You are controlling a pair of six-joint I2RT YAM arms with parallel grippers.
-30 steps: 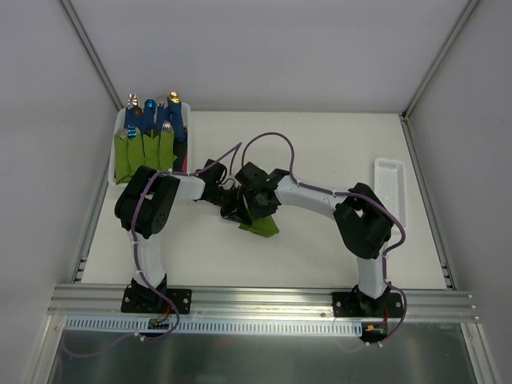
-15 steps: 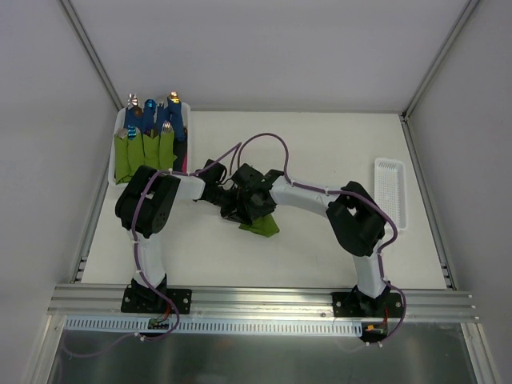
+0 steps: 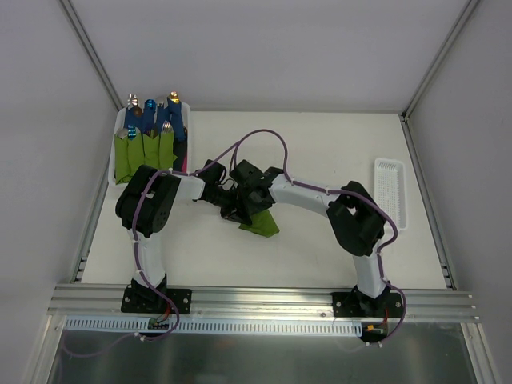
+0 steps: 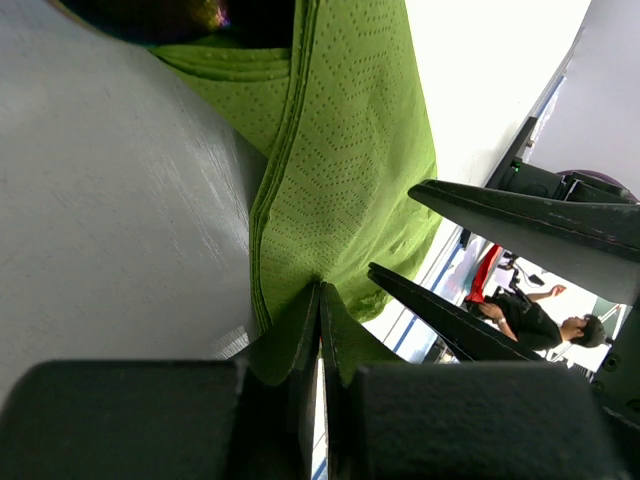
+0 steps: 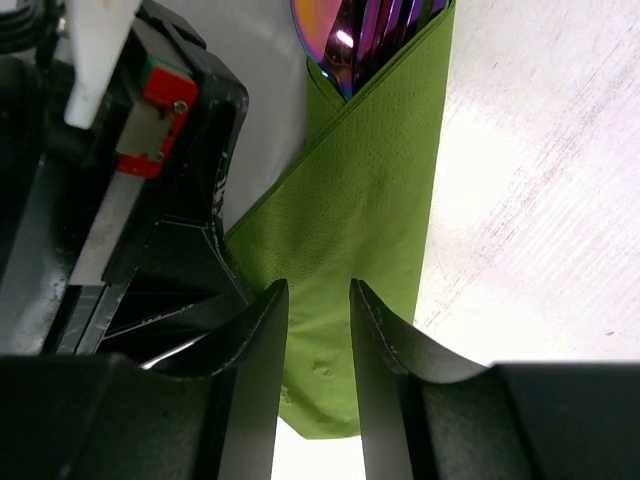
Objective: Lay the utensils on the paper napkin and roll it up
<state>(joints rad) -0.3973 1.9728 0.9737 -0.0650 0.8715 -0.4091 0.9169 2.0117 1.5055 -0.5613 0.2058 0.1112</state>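
Two robot arms meet over a white table [image 3: 320,144]. The left gripper [image 4: 320,292] is fully closed, its two fingertips pinched on the folded edge of the paper napkin [image 5: 370,190]. The olive-green sheet spreads away from those tips, flat on the table.

The right gripper [image 5: 316,285] is partly open and holds nothing. Its jaws stand just above the napkin, and green paper shows in the gap between them. Ahead of its tips, the utensils [image 5: 355,35] lie tucked in the napkin's fold, their shiny reddish-purple ends poking out. The black body of the left gripper crowds close against the right gripper's left finger.

From above, both wrists cover most of the napkin and only one corner shows. Well behind the left arm is a white bin [image 3: 118,128] of green and blue rolled bundles [image 3: 144,152]. A white tray [image 3: 390,192] lies just beyond the right arm's elbow.
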